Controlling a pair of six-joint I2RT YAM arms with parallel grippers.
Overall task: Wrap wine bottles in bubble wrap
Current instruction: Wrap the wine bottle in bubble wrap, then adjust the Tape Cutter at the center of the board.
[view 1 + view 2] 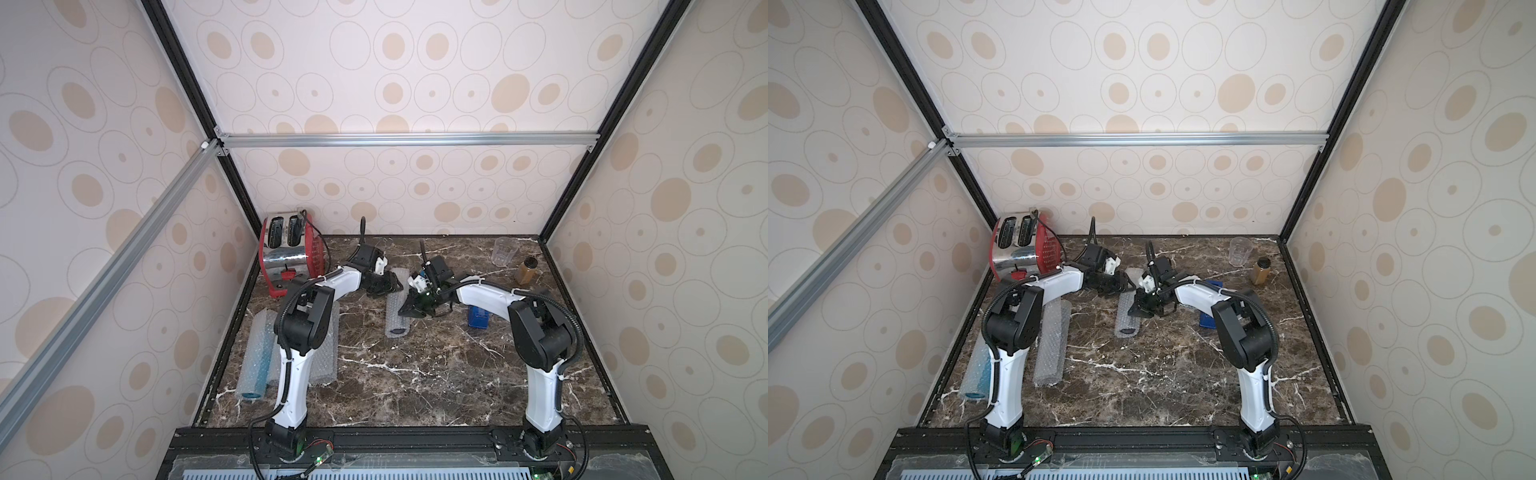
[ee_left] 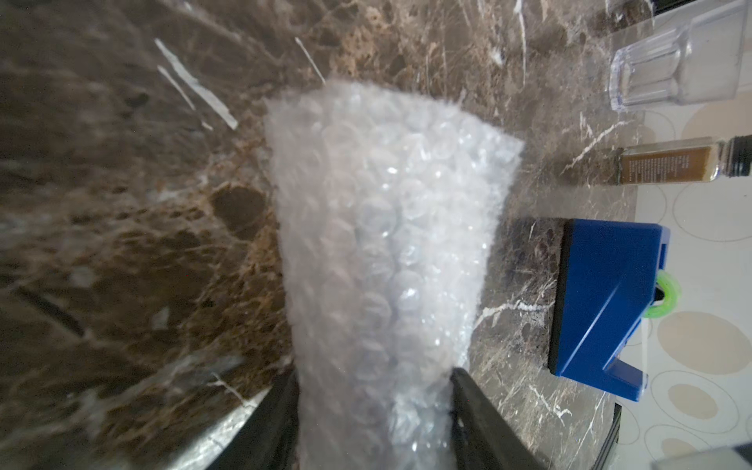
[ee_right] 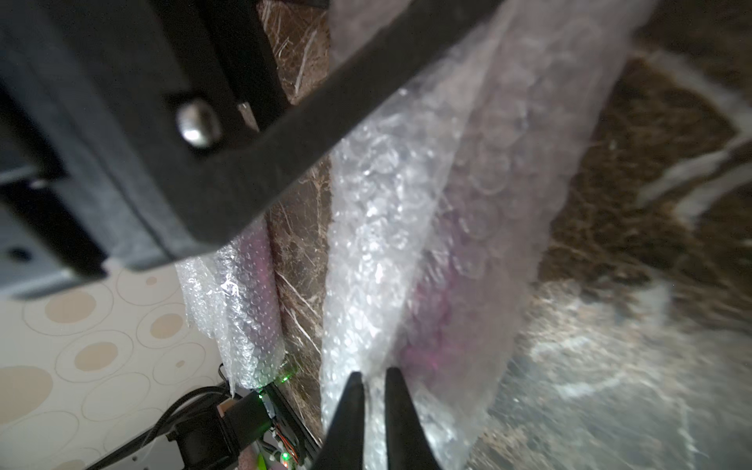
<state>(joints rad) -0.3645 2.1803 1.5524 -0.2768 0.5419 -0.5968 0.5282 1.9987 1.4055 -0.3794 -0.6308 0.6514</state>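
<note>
Both your arms reach in over the middle of the surface (image 1: 415,382), where the centre roll (image 1: 392,318) of bubble wrap lies with its length running front to back. Your left gripper (image 1: 386,286) is at the far end of it. In the left wrist view its fingers (image 2: 472,407) stand on either side of the wrap, part open. Your right gripper (image 1: 409,309) meets the centre roll from the right, about midway along. The right wrist view shows its tips almost together, with a fold of the wrap's loose edge pinched between them. A purple bottle (image 3: 427,325) shows faintly through the layers beside those tips, lying inside the wrap. Its cap and label cannot be made out. Two further rolls lie side by side near the left edge of the surface, partly behind your left arm. The outer roll (image 1: 253,361) has a blue bottle (image 1: 261,368) showing through it. The contents of the inner roll (image 1: 1052,345) cannot be told from the top views. A red toaster (image 1: 286,249) stands in the back left corner. A clear cup (image 1: 503,251) and an amber jar (image 1: 525,270) stand just beside each other at the back right. A blue tape dispenser sits to the right of the centre roll, close under your right arm.
</note>
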